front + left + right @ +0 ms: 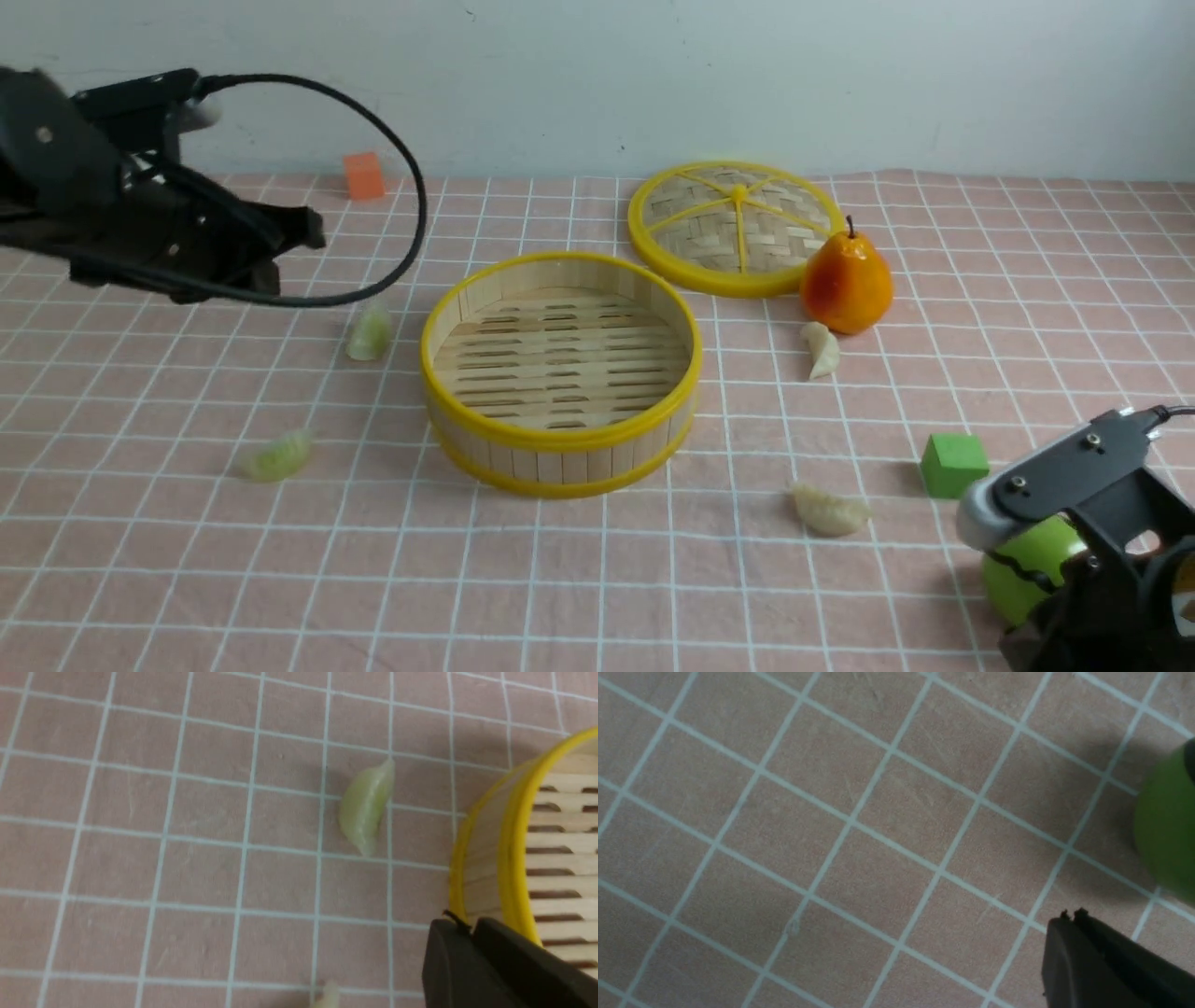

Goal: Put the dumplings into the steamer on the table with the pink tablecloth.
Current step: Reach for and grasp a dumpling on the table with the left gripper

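The steamer (560, 439) stands empty mid-table on the pink tablecloth (140, 579). Two pale green dumplings (371, 331) (274, 457) lie left of it; two cream ones (822, 349) (830, 511) lie to its right. My left gripper (303, 247) hovers above the cloth beside the farther green dumpling (366, 807), near the steamer's rim (514, 858). Its fingers (444, 952) stand close together with only a thin slit and hold nothing. My right gripper (1070, 914) is shut and empty, low over bare cloth at the near right.
The woven steamer lid (738, 227) lies behind the steamer, with an orange pear (846, 280) next to it. A green cube (953, 464) sits near my right arm, a green round fruit (1027, 569) under it. An orange cube (363, 175) sits far back left.
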You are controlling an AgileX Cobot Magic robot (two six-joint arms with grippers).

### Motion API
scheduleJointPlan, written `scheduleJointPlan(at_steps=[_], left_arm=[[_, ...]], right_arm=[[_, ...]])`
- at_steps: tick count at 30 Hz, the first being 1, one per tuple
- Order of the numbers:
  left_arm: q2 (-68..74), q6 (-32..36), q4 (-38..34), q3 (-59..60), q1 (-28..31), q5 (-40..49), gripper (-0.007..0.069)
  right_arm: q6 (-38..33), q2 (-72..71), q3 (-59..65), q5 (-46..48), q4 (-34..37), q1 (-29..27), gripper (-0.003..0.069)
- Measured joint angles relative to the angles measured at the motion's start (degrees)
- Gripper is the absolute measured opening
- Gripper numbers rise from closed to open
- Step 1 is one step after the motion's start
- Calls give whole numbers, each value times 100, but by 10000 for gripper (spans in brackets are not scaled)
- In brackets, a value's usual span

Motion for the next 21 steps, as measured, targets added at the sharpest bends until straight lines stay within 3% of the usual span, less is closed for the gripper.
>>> scheduleJointPlan(at_steps=[3, 8, 10, 15, 21], left_arm=[[611, 44, 26, -731, 0, 444, 162], [2134, 263, 53, -2375, 0, 1498, 402], [2448, 318, 53, -2739, 0, 1654, 436], [3091, 318, 90, -3479, 0, 1719, 454], [3438, 318, 401, -3625, -44, 1611, 410]], right_arm=[[-13, 18, 0, -106, 24, 6, -19], [-22, 18, 0, -342, 136, 6, -17], [-22, 18, 0, -346, 173, 6, -17], [-22, 18, 0, -432, 199, 6, -14], [-23, 18, 0, -471, 199, 6, -10]])
